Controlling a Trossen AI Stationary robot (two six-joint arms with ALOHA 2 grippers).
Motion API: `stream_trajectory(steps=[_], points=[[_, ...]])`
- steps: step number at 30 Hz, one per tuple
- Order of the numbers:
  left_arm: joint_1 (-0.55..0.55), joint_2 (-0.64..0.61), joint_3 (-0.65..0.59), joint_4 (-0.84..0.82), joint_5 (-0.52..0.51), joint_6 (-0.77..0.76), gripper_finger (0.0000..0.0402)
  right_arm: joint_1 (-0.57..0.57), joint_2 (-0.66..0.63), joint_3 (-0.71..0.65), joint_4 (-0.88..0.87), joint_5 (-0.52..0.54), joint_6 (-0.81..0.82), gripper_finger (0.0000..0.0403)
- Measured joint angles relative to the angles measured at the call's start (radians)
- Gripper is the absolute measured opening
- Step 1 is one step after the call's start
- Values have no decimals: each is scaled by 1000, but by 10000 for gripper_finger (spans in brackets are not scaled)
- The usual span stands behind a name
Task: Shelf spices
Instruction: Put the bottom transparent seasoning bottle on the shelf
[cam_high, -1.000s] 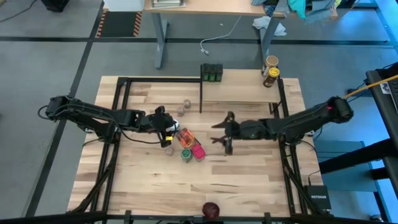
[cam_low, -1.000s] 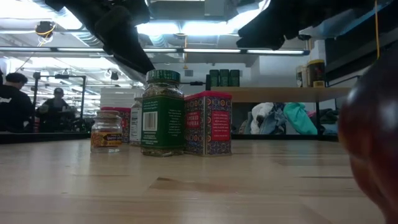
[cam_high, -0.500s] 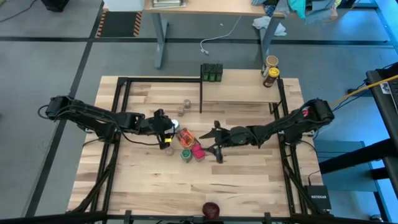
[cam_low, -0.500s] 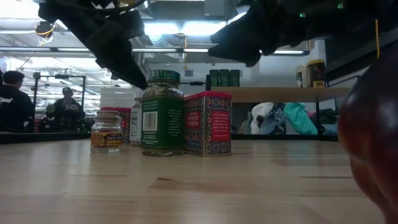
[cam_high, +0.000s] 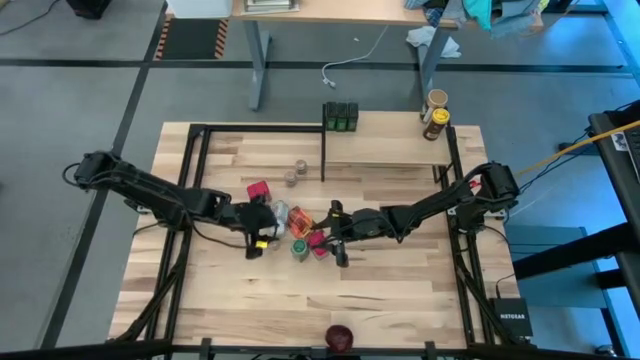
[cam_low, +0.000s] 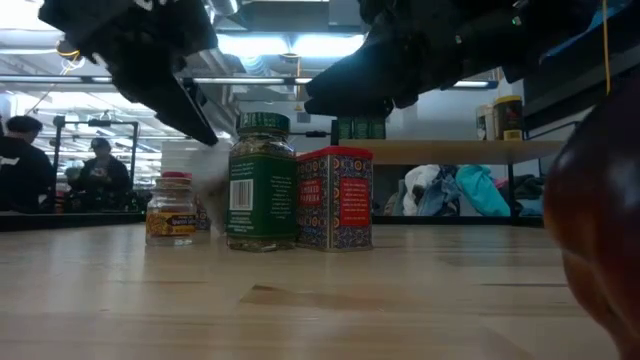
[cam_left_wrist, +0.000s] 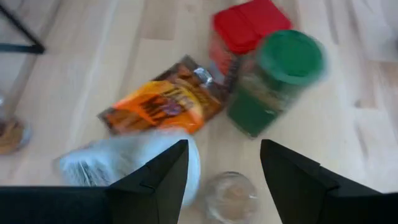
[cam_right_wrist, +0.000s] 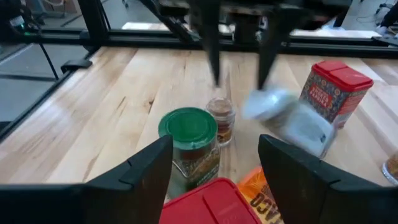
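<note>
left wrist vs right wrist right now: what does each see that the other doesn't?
Only the left wrist view shows the left gripper, fingers open, from behind, above the small clear jar, and the whole orange packet.

Only the right wrist view shows the right gripper, open, a second red-lidded tin standing farther off, and the left gripper's two fingers head-on.

Both show the green-lidded jar, the red-lidded tin beside it, the small jar, and a blurred white bottle that seems tipped.
</note>
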Motion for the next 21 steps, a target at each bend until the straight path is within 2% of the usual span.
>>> stream_trajectory(steps=[6, 13, 21], points=[[-17, -5, 8, -35, -98, 20, 194, -1, 0, 2, -2, 15, -7, 243], [-69, -8, 8, -80, 13, -15, 194, -1, 0, 2, -40, 19, -7, 243], [-103, 46, 9, -81, 14, -33, 194, -1, 0, 2, -53, 19, -7, 243]])
